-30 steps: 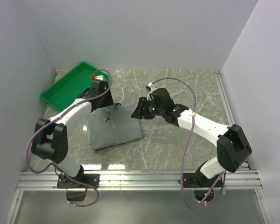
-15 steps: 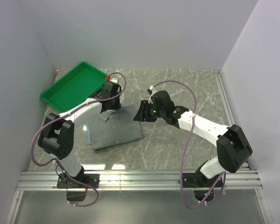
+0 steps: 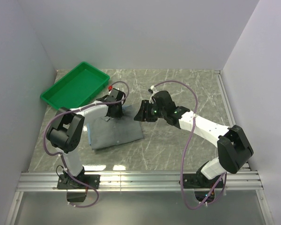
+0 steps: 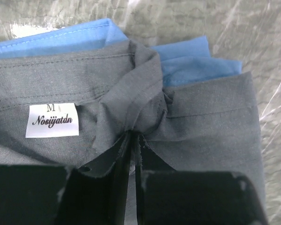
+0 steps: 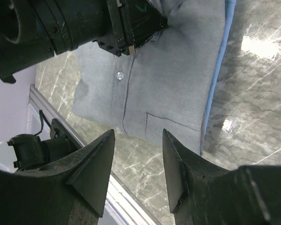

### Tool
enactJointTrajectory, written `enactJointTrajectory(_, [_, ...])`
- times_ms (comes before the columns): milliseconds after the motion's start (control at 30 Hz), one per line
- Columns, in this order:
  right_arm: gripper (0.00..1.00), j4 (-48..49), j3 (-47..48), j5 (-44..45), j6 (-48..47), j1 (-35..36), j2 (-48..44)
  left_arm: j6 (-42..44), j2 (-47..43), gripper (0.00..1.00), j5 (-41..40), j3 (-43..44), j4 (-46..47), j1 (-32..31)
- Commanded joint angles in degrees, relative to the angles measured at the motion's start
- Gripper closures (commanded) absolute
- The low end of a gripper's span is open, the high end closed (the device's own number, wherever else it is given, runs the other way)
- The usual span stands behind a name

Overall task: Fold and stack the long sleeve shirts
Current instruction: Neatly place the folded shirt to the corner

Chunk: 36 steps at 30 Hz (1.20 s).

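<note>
Lying left of centre on the counter [image 3: 187, 152], the grey shirt [image 3: 117, 133] is stacked on the blue shirt [image 4: 187, 63]. Soft cloth (likely to sag) is best pinched at the collar [image 4: 131, 79], where the left tool [image 4: 132, 140] is clamped; the right tool [image 5: 136, 154] is held apart, empty.

Bright, even overhead light; white glare patches on the glossy table [image 3: 178, 145]; the grey shirt [image 4: 201, 126] shows sharp, unblurred.

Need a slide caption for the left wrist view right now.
Left end effector shut on the grey shirt at its collar, blue shirt showing underneath.
</note>
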Motion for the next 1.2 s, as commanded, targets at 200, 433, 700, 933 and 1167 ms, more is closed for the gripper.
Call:
enactJointTrajectory(200, [0.47, 2.68, -0.89, 0.13, -0.52, -0.49, -1.87, -7.47, 2.51, 0.80, 12.02, -4.28, 0.04, 6.29])
enactJointTrajectory(433, [0.47, 2.07, -1.60, 0.92, -1.49, -0.40, -4.41, -8.53, -0.63, 0.72, 16.96, -1.83, -1.88, 7.53])
enactJointTrajectory(700, [0.47, -1.98, -0.28, 5.14, -5.18, -0.66, -8.63, -8.80, -10.84, 0.52, 14.24, 4.33, -7.07, 7.53])
enactJointTrajectory(933, [0.47, -2.94, -0.45, 5.67, -5.62, -1.02, -9.77, -9.85, -16.20, 0.47, 13.97, 6.35, -9.62, 7.53])
enactJointTrajectory(1167, [0.46, -4.09, -0.28, 6.81, -5.71, -1.46, -8.11, -11.08, -22.97, 0.48, 4.14, 2.76, -13.93, 7.88])
